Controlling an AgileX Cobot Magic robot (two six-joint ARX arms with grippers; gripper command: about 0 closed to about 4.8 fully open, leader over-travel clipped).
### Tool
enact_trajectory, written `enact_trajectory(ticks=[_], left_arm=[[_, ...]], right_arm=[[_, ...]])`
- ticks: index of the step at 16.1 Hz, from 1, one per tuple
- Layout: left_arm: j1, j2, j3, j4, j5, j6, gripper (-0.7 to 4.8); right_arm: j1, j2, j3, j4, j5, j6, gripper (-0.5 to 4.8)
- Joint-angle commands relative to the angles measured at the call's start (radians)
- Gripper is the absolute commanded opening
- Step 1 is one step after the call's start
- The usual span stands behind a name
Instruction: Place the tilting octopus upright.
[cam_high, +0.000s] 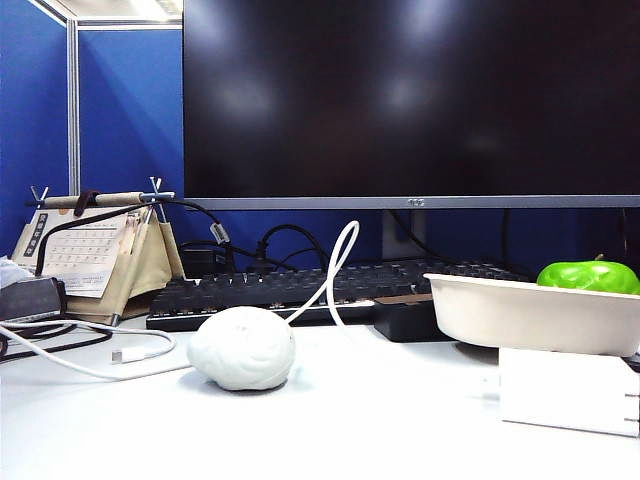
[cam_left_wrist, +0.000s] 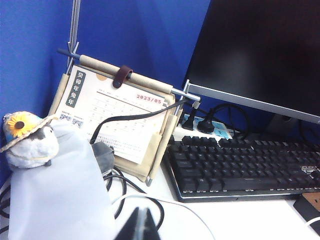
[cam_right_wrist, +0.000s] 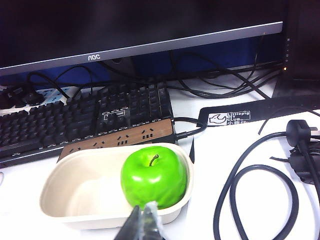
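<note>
The octopus (cam_high: 242, 347) lies tipped on the desk (cam_high: 380, 430), unheld; left gripper (cam_left_wrist: 138, 225) and right gripper (cam_right_wrist: 142, 225), both pressed together, hang well clear of it.

Left gripper (cam_left_wrist: 139, 225) seen with dark fingertips pressed together, right gripper (cam_right_wrist: 142, 223) likewise closed, nothing held between either pair of jaws

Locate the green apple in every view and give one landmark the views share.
Exterior view: the shiny green apple sits at the right edge, in the cream oval plastic dish.
Left wrist view: not in it.
Right wrist view: low and central, at one end of the dish, just beyond the shut right gripper.
Shared landmark: the black keyboard, in all three views.
</note>
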Motion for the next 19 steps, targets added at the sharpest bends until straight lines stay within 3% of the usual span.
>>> enact_trajectory(ticks=[1,19], left_arm=[[0.002,-0.003,-0.014,0.019,0.013,-0.004,-0.06],[0.002,-0.003,-0.06,0.025,0.016,-0.054,-0.06]], right_arm=[[0.0,0.0,0.002,0.011,0.002,0.001,-0.05],[0.0,0.0,0.002,0.01,0.002,0.001,-0.05]])
